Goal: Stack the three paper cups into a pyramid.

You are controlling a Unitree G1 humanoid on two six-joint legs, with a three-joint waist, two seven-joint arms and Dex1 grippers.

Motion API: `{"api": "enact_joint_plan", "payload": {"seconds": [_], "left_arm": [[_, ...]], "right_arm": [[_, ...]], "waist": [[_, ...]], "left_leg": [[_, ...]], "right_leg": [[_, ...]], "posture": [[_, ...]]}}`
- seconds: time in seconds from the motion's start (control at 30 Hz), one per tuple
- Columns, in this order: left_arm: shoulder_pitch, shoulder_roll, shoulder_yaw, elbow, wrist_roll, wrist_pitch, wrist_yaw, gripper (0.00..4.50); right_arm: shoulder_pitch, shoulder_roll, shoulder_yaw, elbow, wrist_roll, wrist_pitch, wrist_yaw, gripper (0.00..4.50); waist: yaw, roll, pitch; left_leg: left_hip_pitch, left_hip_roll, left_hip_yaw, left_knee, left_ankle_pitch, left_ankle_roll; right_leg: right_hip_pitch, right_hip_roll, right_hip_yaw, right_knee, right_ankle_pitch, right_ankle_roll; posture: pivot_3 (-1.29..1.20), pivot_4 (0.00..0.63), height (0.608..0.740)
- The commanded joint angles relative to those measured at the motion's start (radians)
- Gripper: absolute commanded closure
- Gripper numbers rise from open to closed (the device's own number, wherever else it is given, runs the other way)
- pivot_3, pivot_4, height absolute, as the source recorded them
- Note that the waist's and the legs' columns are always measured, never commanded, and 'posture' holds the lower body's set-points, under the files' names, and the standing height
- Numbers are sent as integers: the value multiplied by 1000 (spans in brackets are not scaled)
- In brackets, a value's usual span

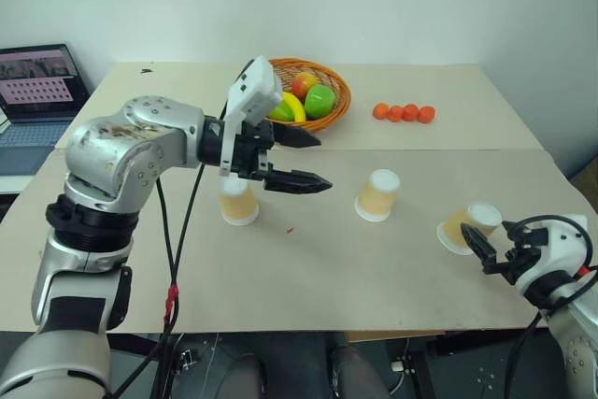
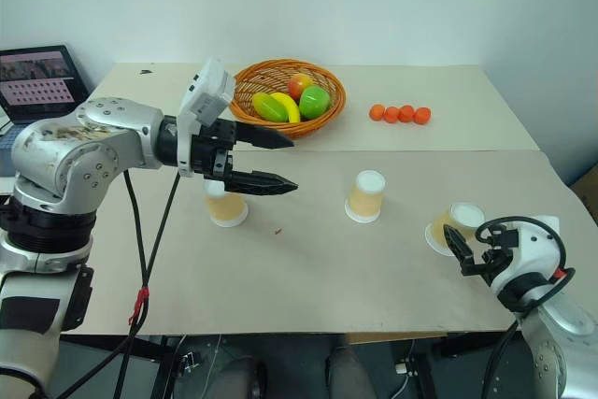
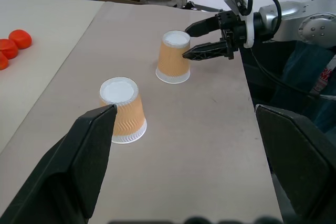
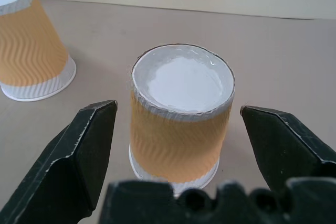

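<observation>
Three paper cups stand upside down in a row on the table. The left cup [image 1: 238, 205] sits just under and behind my left gripper [image 1: 322, 163], which hovers open above it, pointing right, holding nothing. The middle cup [image 1: 378, 195] stands free. The right cup [image 4: 181, 119] stands between the open fingers of my right gripper [image 1: 481, 249], with a gap on each side. The left wrist view also shows the middle cup [image 3: 123, 111], and the right cup [image 3: 172, 59] with the right gripper [image 3: 185, 41] around it.
A wicker basket [image 1: 338, 83] of fruit stands at the back centre. Several small orange fruits [image 1: 404, 112] lie in a row to its right. A laptop [image 1: 37, 86] is at the far left. The right cup is close to the table's front right edge.
</observation>
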Motion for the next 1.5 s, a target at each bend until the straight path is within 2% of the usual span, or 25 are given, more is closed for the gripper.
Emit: {"api": "enact_joint_plan", "payload": {"seconds": [0.03,0.23,0.33,0.43,0.47,0.67,0.9,1.0,1.1,1.17,1.3,1.5], "left_arm": [[-14,18,34,-43,-20,14,4,0],[2,32,54,-79,-37,43,30,0],[4,36,54,-83,-42,45,36,0],[2,38,57,-86,-49,51,47,0],[2,40,57,-86,-50,50,47,0],[9,84,59,-78,-46,36,9,0],[119,269,54,-57,11,-102,-172,0],[159,309,34,-33,65,-184,-216,0],[158,297,27,-12,90,-206,-214,0],[172,294,19,-11,111,-224,-215,0],[163,264,-4,2,153,-247,-195,0],[149,230,4,-20,134,-218,-193,0]], "right_arm": [[-41,-31,1,25,-9,-47,20,100],[-111,-52,49,117,-45,-82,42,100],[-126,-54,66,149,-59,-100,52,804],[-133,-53,78,159,-64,-107,53,1780],[-132,-53,81,159,-68,-108,54,1878],[-119,-78,59,85,-46,-61,57,1888],[-119,-257,72,-204,113,231,116,1888],[-161,-321,129,-326,198,362,113,1888],[-229,-337,154,-381,285,457,91,1888],[-335,-354,211,-418,346,571,50,1888],[-525,-327,294,-441,433,717,-30,1888],[-638,-207,416,-416,421,758,-127,1888]], "waist": [[0,0,0],[-1,0,0],[-1,0,0],[0,0,0],[0,0,0],[-2,0,0],[-3,3,2],[-2,3,2],[1,1,3],[3,1,3],[2,1,3],[3,0,3]], "left_leg": [[0,0,0,0,0,0],[0,0,0,0,0,0],[0,0,0,0,0,0],[0,0,0,0,0,0],[0,0,0,0,0,0],[0,0,0,0,0,0],[0,1,0,0,0,0],[0,1,1,0,0,0],[0,1,0,1,0,0],[-1,1,0,1,0,0],[-3,1,0,1,0,0],[-8,1,-2,1,0,0]], "right_leg": [[0,0,0,0,0,0],[0,0,0,0,0,0],[0,0,0,0,0,0],[0,0,0,0,0,0],[0,0,0,0,0,0],[0,0,0,0,0,0],[-1,1,0,1,0,0],[-1,1,1,1,0,0],[-1,1,0,1,0,0],[-1,1,0,0,0,0],[-2,1,0,-1,0,0],[-6,1,-2,-1,1,-3]], "posture": [[0,150,734],[0,150,734],[0,150,734],[0,150,734],[0,150,734],[0,150,734],[0,150,734],[0,150,734],[0,150,734],[0,150,734],[0,150,734],[0,150,734]]}}
